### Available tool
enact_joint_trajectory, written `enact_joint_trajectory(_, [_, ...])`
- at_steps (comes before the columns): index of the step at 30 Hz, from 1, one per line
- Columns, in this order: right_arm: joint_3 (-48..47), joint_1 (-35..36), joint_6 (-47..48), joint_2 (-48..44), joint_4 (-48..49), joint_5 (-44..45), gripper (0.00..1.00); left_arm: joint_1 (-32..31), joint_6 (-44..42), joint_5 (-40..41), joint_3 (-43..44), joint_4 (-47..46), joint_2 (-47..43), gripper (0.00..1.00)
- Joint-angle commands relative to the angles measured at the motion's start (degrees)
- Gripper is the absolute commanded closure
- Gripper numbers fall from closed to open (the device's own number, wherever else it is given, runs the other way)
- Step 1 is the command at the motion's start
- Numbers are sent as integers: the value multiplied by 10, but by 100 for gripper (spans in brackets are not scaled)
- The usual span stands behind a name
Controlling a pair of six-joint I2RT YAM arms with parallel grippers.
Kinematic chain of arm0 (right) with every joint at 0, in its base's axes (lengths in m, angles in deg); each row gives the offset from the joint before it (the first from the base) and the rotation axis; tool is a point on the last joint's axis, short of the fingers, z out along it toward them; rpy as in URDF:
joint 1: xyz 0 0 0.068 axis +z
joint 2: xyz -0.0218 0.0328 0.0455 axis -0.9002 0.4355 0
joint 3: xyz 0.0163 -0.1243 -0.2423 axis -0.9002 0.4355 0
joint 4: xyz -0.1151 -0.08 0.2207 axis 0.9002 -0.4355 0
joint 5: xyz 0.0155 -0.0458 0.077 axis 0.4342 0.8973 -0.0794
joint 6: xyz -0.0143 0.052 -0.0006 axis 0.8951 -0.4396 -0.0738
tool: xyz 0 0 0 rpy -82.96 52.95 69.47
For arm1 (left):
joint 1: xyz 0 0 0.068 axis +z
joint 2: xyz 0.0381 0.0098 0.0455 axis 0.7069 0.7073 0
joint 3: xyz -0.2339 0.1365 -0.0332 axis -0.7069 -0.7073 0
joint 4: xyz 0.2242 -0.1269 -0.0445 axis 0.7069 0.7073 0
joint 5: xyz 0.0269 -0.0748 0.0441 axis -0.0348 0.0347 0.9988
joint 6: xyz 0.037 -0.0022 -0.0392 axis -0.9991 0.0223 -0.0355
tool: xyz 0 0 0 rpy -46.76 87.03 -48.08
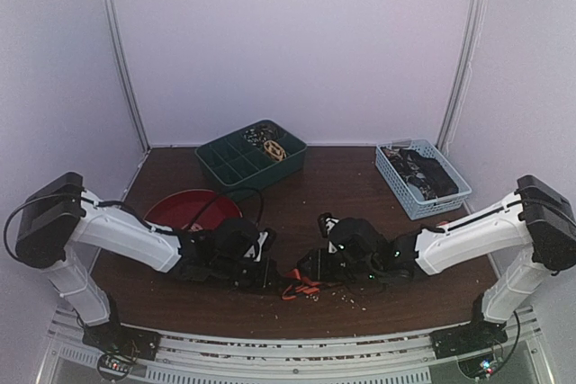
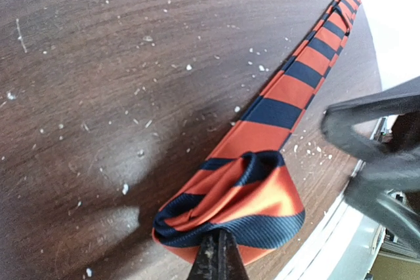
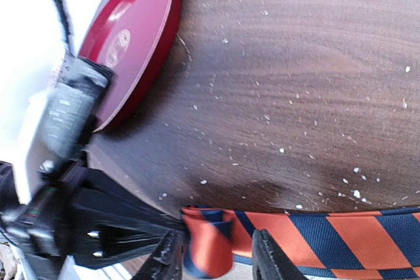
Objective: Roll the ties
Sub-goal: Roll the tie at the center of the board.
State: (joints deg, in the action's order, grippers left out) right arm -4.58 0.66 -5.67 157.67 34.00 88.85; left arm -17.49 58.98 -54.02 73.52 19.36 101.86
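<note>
An orange-red and dark blue striped tie [image 2: 289, 90] lies along the near table edge, and its near end is rolled into a loose coil [image 2: 239, 201]. My left gripper [image 2: 216, 250] is shut, pinching the coil's lower edge. My right gripper [image 3: 220, 254] stands open on either side of the same coil [image 3: 210, 247], one finger [image 3: 167, 260] at its left and the other [image 3: 272, 257] at its right. Seen from above, both grippers [image 1: 273, 274] [image 1: 306, 269] meet low over the tie [image 1: 301, 290] at the front middle of the table.
A red plate [image 1: 184, 209] sits behind the left arm. A green compartment bin [image 1: 238, 164] stands at the back centre and a light blue basket [image 1: 396, 188] with dark items at the back right. White crumbs dot the brown table [image 1: 342, 186].
</note>
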Motion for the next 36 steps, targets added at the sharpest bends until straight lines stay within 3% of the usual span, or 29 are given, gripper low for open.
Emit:
enact_joint_trajectory(1, [6,-3,4,-11,-20,13,60,-4,-12,-5,17,-23,22,100])
enact_joint_trajectory(9, [-11,-3,6,46,-33,-21,63,-7,-10,-7,22,-40,46,100])
enact_joint_trajectory(13, [-15,-3,9,71,-22,-41,72,-9,-20,-8,23,-48,45,99])
enact_joint_trajectory(15, [-16,-3,11,77,-22,-42,77,-9,-44,-4,27,-35,37,94])
enact_joint_trajectory(21, [-10,-3,23,88,0,-56,82,-9,-147,66,22,42,-11,63])
enact_joint_trajectory(30, [-23,-3,34,120,38,-100,84,-1,-164,73,6,43,-19,61])
enact_joint_trajectory(33, [-27,-4,38,123,29,-94,84,0,-249,33,18,40,-20,49])
enact_joint_trajectory(36, [-30,-5,41,123,24,-93,84,0,-315,56,27,74,-31,38])
